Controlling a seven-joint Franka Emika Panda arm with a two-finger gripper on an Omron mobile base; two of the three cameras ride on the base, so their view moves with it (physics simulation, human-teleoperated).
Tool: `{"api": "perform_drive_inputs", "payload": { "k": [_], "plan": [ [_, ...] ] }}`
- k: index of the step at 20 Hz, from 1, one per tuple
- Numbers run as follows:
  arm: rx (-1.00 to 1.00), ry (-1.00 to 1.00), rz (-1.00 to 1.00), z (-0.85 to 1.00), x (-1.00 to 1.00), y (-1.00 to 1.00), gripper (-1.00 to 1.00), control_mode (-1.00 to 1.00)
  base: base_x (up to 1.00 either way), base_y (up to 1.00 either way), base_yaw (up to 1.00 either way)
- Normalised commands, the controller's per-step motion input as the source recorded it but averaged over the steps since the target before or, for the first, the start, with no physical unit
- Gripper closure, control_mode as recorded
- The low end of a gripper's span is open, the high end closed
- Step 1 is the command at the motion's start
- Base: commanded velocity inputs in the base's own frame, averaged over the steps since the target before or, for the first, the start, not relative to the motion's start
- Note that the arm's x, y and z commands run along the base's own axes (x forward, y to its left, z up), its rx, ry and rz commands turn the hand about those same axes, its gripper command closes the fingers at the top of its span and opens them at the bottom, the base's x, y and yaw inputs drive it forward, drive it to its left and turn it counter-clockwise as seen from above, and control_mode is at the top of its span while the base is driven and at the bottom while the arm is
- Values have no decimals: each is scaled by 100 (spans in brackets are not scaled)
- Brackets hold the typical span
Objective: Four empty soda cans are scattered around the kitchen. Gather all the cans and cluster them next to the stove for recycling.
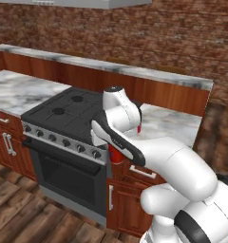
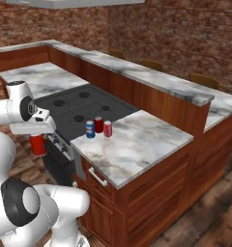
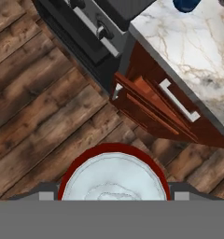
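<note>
Red soda can (image 2: pixel 38 144) sits clamped in gripper (image 2: pixel 37 137), left-centre of right base view, hanging in front of stove (image 2: pixel 84 108) w/ wood floor (image 3: pixel 34 107) below. Three more cans, blue (image 2: pixel 90 129) + two red (image 2: pixel 103 126), stand clustered on marble counter (image 2: pixel 137 142) just right of stove, mid-frame.

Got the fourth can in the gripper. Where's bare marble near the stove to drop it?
Three cans crowd the marble counter's corner beside the stove. Bare marble runs from them toward the front edge and the raised bar ledge. The gripper holds the red can over the floor.
</note>
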Motion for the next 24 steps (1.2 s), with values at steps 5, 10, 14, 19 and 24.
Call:
{"api": "perform_drive_inputs", "payload": {
  "k": [5,10,14,19,24],
  "plan": [
    [0,0,0,0,0,0,100,100,19,61,-21],
    [0,0,0,0,0,0,100,100,13,59,-20],
    [0,-5,-9,-4,1,22,100,-100,1,11,-4],
    [1,-2,-3,0,23,-3,100,-100,0,0,0],
    [1,-4,-5,0,48,-38,100,-100,0,0,0]
  ]
}}
